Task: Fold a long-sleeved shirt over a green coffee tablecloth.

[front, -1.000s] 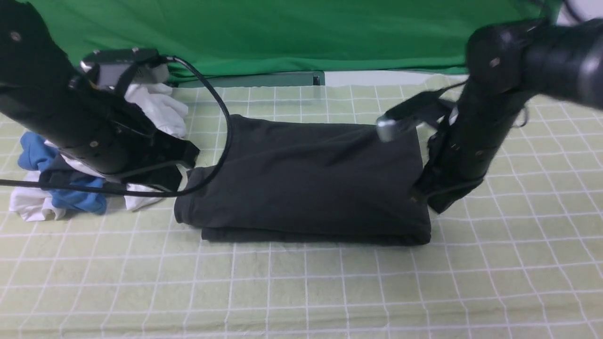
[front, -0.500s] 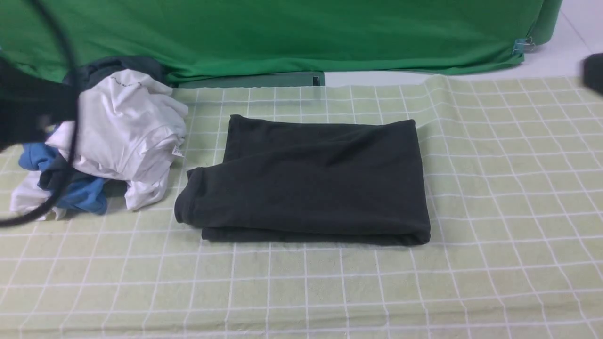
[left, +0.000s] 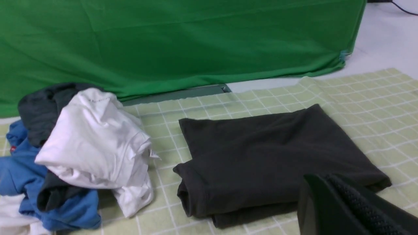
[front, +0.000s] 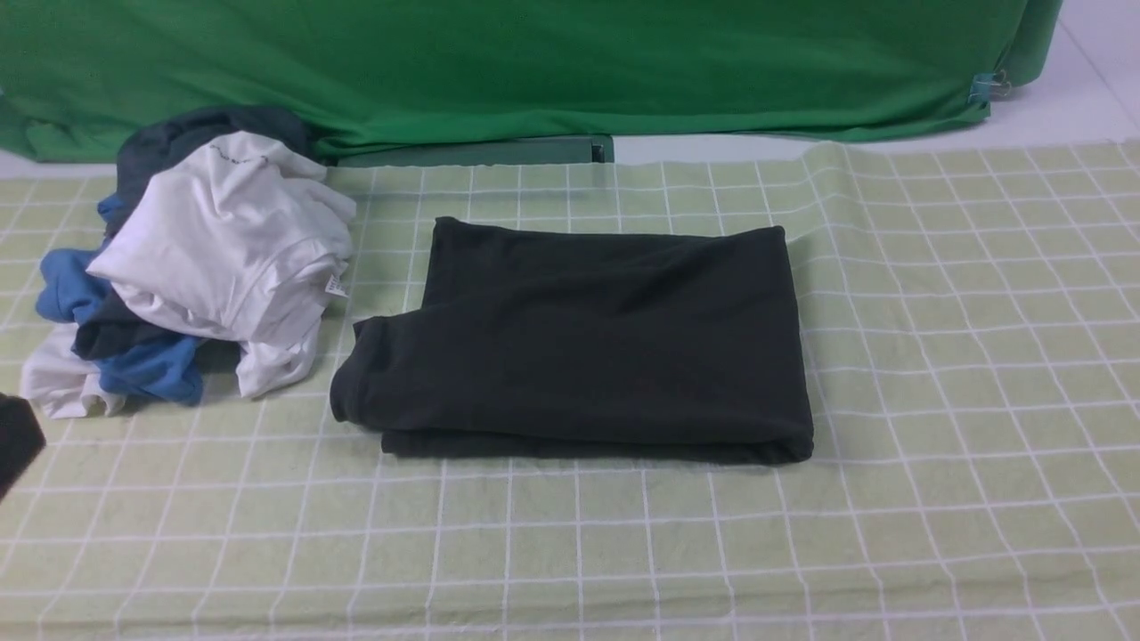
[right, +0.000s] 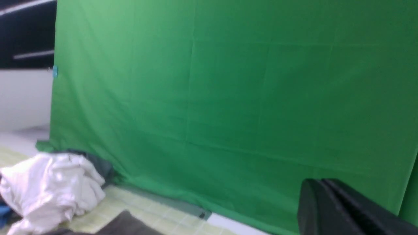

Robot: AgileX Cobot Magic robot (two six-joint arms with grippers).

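shirt: long-sleeved shirt folded, middle of frame on green coffee tablecloth | claws: left gripper and right gripper pressed together, holding nothing | left: folding looks done

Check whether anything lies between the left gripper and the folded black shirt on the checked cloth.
Nothing visible does. The left gripper hangs shut in front and to the left of the long-sleeved shirt, which lies folded on the green coffee tablecloth. The heap of garments sits to the shirt's left, apart.

Black gripper, dimpled finger pad
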